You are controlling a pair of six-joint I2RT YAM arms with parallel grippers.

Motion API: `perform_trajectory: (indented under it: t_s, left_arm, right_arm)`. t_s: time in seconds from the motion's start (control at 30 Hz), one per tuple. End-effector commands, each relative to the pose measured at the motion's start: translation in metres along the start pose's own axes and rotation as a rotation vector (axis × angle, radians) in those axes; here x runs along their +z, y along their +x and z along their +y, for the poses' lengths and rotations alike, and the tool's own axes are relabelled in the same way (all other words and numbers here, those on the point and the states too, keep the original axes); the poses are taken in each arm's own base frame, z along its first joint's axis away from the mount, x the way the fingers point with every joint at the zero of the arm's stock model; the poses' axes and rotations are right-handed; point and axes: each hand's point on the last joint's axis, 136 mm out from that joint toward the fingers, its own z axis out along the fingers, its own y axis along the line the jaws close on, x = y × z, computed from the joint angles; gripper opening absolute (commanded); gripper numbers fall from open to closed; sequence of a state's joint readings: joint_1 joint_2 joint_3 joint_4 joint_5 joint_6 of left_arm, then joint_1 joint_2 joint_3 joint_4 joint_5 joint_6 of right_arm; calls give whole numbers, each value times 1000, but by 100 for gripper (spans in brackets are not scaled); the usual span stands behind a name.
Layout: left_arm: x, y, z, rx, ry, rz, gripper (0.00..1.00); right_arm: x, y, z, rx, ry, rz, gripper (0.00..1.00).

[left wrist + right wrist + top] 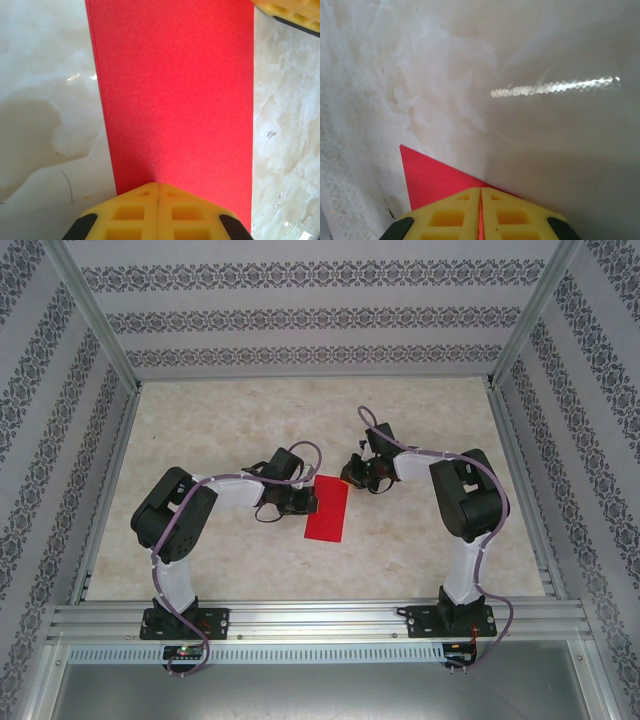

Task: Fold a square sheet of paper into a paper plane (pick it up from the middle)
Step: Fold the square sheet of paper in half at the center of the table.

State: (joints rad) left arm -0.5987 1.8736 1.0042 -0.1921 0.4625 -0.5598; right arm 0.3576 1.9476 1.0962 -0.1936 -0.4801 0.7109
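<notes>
The red sheet of paper lies on the table between the two arms as a narrow upright rectangle, apparently folded in half. My left gripper is at its left long edge. In the left wrist view its yellow jaws are shut, with the tips resting over the paper and nothing red between them. My right gripper is at the paper's top right corner. Its jaws are shut with a red sliver between them, and a corner of the paper sticks out to the left. No plane shape shows.
The pale marbled tabletop is bordered by aluminium rails at the near edge and patterned walls around. A yellow fingertip of the right gripper shows at the top right of the left wrist view.
</notes>
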Motion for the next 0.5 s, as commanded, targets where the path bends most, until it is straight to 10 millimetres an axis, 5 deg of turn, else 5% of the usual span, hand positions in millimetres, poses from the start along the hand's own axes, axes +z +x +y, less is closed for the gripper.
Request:
perform_trajectory:
  t_s: [0.0,0.37,0.47]
  left_arm:
    - [5,38,28,-36,-108,110,0]
    - [4,39,26,-32,-102,109,0]
    - [2,38,24,-30,-95,105,0]
  right_arm:
    - [-18,-17,19,-31,-29,-54,10]
    - [25,10,-36,65,71,33,10]
    - [22,9,-29,55,49,31,10]
